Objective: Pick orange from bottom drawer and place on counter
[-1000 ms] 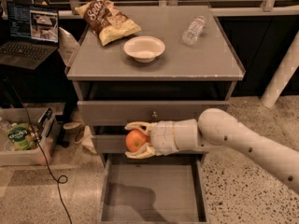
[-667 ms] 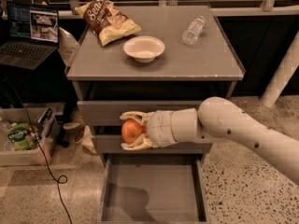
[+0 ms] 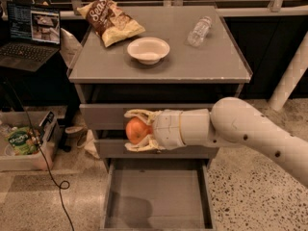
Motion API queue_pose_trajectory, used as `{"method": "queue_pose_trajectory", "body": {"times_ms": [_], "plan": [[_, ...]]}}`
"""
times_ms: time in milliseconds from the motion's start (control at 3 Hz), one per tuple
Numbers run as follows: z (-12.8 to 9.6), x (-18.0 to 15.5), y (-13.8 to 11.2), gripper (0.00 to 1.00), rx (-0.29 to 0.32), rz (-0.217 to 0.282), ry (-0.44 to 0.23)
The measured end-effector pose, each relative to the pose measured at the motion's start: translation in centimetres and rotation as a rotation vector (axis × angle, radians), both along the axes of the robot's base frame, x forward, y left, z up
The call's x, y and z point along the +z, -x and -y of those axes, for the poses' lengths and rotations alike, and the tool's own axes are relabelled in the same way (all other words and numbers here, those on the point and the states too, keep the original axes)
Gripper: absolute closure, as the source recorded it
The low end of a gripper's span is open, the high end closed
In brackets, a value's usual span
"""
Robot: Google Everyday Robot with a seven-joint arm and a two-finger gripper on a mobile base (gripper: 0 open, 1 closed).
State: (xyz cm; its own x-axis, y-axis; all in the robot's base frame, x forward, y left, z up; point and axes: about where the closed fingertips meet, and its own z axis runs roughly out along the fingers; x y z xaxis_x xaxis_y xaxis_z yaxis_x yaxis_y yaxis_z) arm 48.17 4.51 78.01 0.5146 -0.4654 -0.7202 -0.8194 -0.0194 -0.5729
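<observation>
Orange clamped in the gripper, above the open bottom drawer

We see the gripper (image 3: pixel 130 131) held sideways in front of the cabinet, its tips pointing to the left of the picture. Its two fingers (image 3: pixel 139 113) sit one above and one below the orange (image 3: pixel 137 130) and are clamped on it, so the fruit hangs in the air and touches no surface. Behind the gripper, to the right, the thick white arm (image 3: pixel 250 134) runs off toward the lower right corner.

Just behind the gripper stand the grey fronts of the two upper drawers (image 3: pixel 103 117), both pushed in. Directly below it the bottom drawer (image 3: pixel 159 196) is pulled out toward us, and we see only its flat grey floor, with a dark shadow on the left part.

Above the gripper lies the counter (image 3: pixel 192 64). On it, nearest above the gripper, stands a white bowl (image 3: pixel 148 49); farther back and to the left lies a chip bag (image 3: pixel 110 20), and back to the right a clear water bottle (image 3: pixel 199 31) lies on its side.

Well to the left of the gripper, an open laptop (image 3: pixel 31 35) sits on a dark stand. Lower left, a pale bin (image 3: pixel 21 148) with a green packet rests on the speckled floor, and a black cable (image 3: pixel 53 177) trails past it.
</observation>
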Motion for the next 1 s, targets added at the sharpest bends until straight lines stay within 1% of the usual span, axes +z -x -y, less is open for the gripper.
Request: {"method": "queue_pose_trajectory", "body": {"times_ms": [333, 667, 1000], "plan": [[1.5, 5.0, 0.3, 1.00, -0.044, 0.072, 0.018], [4.9, 10.7, -1.0, 1.00, -0.195, 0.137, -0.003], [7.3, 13.7, -3.7, 1.00, -0.288, 0.157, -0.045]]}}
